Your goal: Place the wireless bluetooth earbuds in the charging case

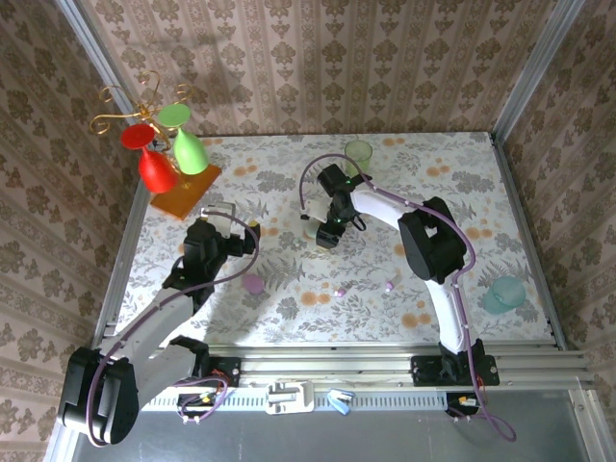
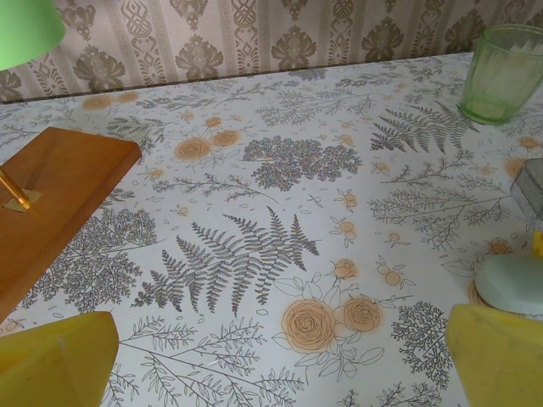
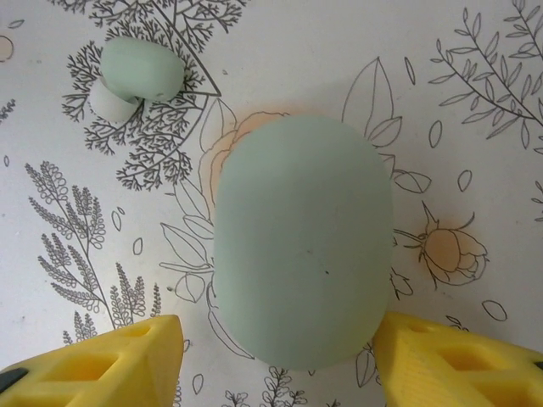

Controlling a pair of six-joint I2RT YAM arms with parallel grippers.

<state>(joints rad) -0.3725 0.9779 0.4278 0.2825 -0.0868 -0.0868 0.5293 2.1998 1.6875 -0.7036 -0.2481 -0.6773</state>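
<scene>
Two purple earbuds [image 1: 340, 291] lay loose on the table [image 1: 520, 212] at lower centre, right of the purple case [image 1: 253, 283]; could not tell if its lid was up. Mint case [image 3: 301, 242] shut. Right gripper [image 3: 276, 360] half-spread astride its lower end, mint bud [image 3: 140, 72] at upper left. Left gripper [image 2: 280, 365] gaped wide over open tabletop, with green cup [image 2: 505, 72] upper right and wooden base [image 2: 59, 203] at left edge.

Beige damask-striped wallpaper walls [image 1: 318, 67] enclose three sides; floral-and-fern patterned table [image 1: 462, 183] beneath, evenly lit.
</scene>
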